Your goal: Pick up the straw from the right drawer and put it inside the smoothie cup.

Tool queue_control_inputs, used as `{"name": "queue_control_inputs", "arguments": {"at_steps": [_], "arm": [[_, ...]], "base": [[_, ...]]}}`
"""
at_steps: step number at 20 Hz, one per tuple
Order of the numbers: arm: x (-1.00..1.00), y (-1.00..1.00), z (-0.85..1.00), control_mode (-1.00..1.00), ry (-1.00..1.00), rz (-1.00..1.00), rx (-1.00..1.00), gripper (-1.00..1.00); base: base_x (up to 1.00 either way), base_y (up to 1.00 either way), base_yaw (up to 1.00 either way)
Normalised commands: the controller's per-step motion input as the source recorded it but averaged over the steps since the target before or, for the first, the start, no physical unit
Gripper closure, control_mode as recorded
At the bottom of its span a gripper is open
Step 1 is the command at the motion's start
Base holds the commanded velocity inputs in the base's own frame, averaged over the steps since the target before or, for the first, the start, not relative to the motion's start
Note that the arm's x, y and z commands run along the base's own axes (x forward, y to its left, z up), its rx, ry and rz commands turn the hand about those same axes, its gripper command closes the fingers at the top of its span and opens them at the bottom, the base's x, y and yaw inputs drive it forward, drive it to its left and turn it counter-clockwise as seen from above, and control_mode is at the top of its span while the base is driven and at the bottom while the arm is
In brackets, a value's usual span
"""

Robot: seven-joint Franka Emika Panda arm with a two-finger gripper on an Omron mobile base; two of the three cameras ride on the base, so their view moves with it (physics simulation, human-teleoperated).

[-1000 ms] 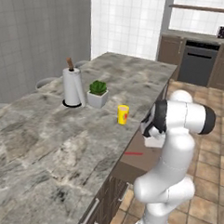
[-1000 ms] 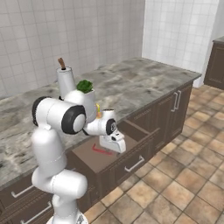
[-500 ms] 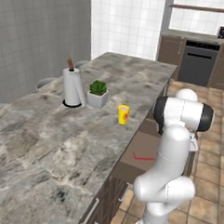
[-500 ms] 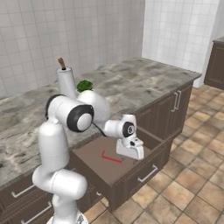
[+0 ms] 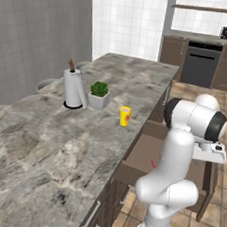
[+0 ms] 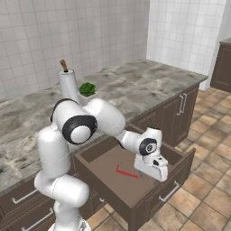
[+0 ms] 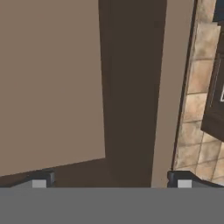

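The right drawer [image 6: 113, 180] stands pulled far out from under the counter, its flat brown floor in view. The thin red straw [image 6: 127, 173] lies flat on that floor; a short piece of it also shows past my arm [image 5: 153, 163]. My gripper [image 6: 152, 173] hangs over the drawer near its dark front panel, a little to the right of the straw and not touching it. In the hand view the gripper [image 7: 111, 180] is open, tips wide apart with nothing between them. The yellow smoothie cup [image 5: 124, 116] stands upright on the counter near its edge.
A white square pot with a green plant [image 5: 99, 94] and a paper towel holder [image 5: 73, 88] stand on the marble counter [image 5: 47, 145] behind the cup. Tiled floor [image 7: 197, 109] lies beyond the drawer front. Closed cabinets with silver handles [image 6: 182, 103] sit to the right.
The drawer has slid much further out of the counter. My hand has travelled outward with it and now hangs near the front panel. The straw shows fully on the drawer floor.
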Motion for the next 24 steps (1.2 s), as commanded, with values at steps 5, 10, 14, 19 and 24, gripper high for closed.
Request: {"name": "queue_control_inputs", "arguments": {"at_steps": [5,10,14,19,24], "arm": [[-0.10,0.81,0.48,-1.00,-0.07,-0.11,0.23,-1.00],[0.10,1.00,0.13,-1.00,0.00,-0.30,0.11,-1.00],[0.39,0.96,-0.32,-1.00,0.00,-0.48,-0.03,-1.00],[0.65,0.49,-0.34,-1.00,0.00,-0.39,-0.08,-1.00],[0.38,0.00,-0.48,-1.00,0.03,-0.20,-0.06,-1.00]], "base": [[0.00,0.00,0.00],[0.00,0.00,0.00],[0.00,0.00,0.00],[0.00,0.00,0.00],[0.00,0.00,0.00]]}}
